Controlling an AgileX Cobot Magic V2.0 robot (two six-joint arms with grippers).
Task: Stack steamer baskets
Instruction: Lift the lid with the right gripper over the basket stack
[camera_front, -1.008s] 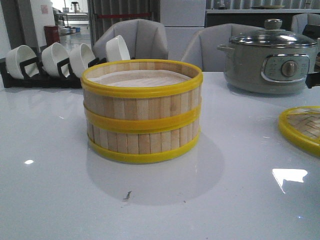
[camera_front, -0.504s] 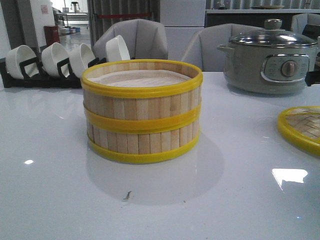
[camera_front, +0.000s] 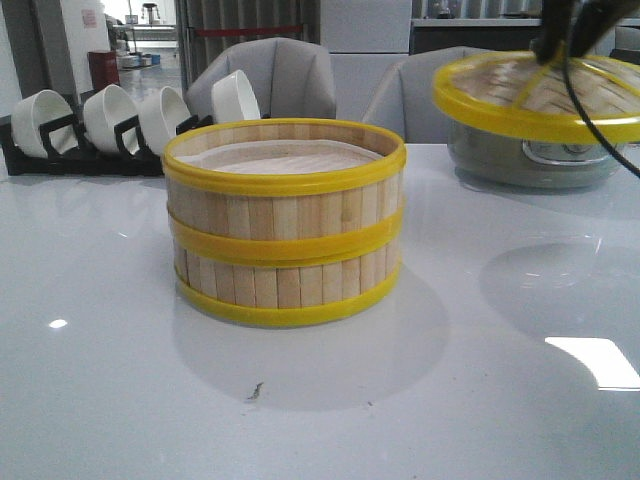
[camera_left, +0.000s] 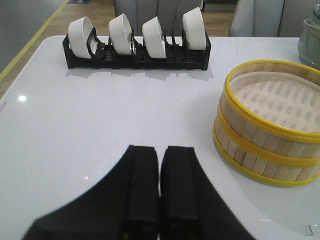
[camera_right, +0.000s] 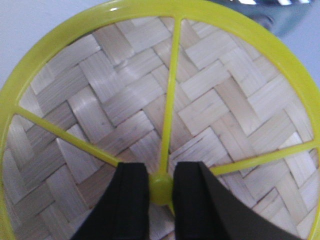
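Two steamer baskets (camera_front: 284, 225) stand one on top of the other in the middle of the table, pale slats with yellow rims, and they also show as a stack (camera_left: 267, 127) in the left wrist view. My right gripper (camera_right: 161, 177) is shut on the yellow knob (camera_right: 161, 189) of the woven bamboo lid (camera_right: 125, 107). The lid (camera_front: 540, 95) hangs tilted in the air at the upper right, in front of the pot. My left gripper (camera_left: 160, 155) is shut and holds nothing, raised above the table.
A black rack with several white bowls (camera_front: 110, 120) stands at the back left and also shows as a rack (camera_left: 137, 42) in the left wrist view. A grey electric pot (camera_front: 530, 160) sits at the back right, behind the lifted lid. Grey chairs stand beyond the table.
The lid lay flat on the table at the right edge; now the right gripper holds it by the knob, lifted high and moved toward the stack. The stack has not moved.
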